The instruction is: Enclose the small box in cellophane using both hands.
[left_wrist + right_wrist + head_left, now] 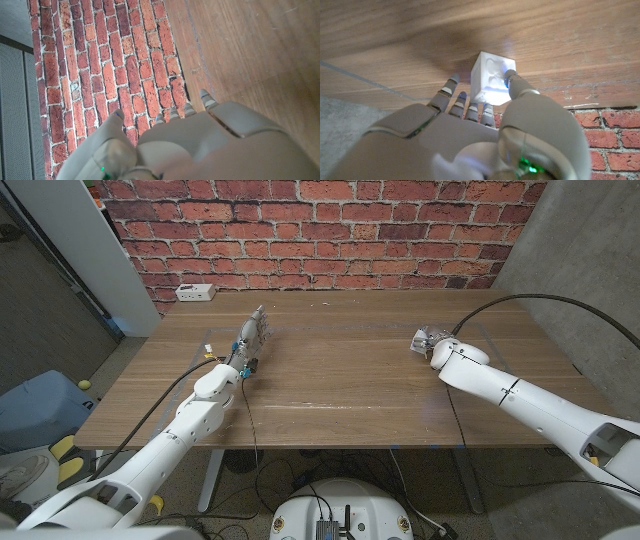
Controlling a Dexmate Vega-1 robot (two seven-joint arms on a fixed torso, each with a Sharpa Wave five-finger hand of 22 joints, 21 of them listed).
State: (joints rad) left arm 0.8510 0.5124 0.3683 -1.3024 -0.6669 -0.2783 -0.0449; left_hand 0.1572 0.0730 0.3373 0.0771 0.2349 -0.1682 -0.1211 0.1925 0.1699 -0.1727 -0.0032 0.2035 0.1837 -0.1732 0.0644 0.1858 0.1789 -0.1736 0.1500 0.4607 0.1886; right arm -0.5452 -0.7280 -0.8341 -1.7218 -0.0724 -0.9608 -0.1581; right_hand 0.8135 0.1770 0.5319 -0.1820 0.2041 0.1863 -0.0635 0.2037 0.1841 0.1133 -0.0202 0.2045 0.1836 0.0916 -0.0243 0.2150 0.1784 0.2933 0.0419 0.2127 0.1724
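Even, soft light (wrist foregrounds seemingly blurred).

My left arm (190, 425) reaches forward, its hand (255, 332) standing on edge with fingers extended and holding nothing. My right arm (520, 395) stretches inward, its hand (430, 342) with fingertips (510, 75) touching a small white box (492, 77).

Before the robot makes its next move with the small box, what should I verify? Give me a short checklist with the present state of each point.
1. Right hand at the small white box: ok, fingers touch it.
2. Firm grip on the box: cannot tell.
3. Left hand free to help: ok, holds nothing, far from the box.
4. Cellophane sheet under the box: cannot tell, only faint edges on the wooden table.
5. Box already wrapped: not ok, bare faces show.
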